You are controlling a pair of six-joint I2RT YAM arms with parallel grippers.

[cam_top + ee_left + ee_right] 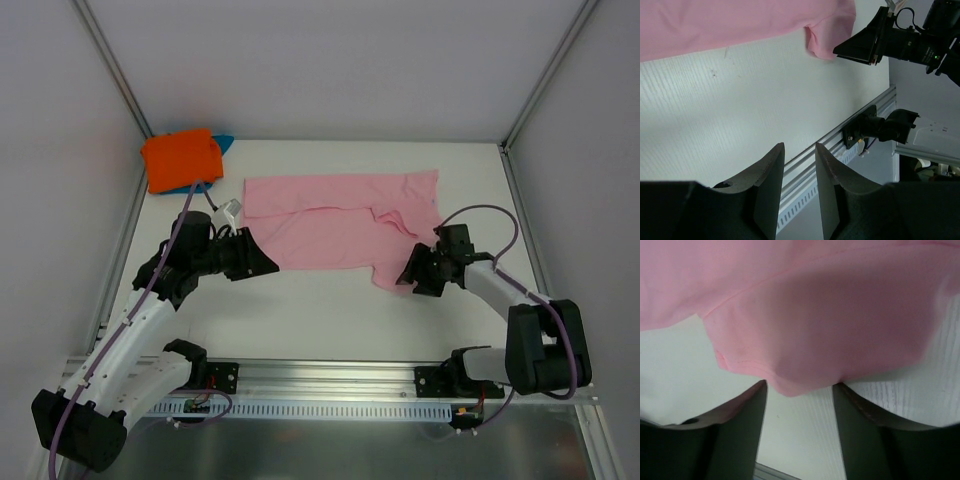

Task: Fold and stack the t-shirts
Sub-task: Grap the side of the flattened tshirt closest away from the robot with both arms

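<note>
Where the right hand's [408, 274] fingers gape, the pink t-shirt's [330, 215] corner lies.

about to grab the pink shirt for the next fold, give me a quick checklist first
1. Reach: right gripper is at the near right corner of the pink shirt: ok, the hem lies between its jaws.
2. Grip: right jaws closed on cloth: not ok, they stand apart.
3. Other side: left gripper on the shirt: not ok, it is open and empty beside the left edge.
4. Cloth flat: not ok, the right side is creased and folded over.
5. Stack ready: ok, the orange shirt sits folded on the teal shirt at the far left corner.
</note>
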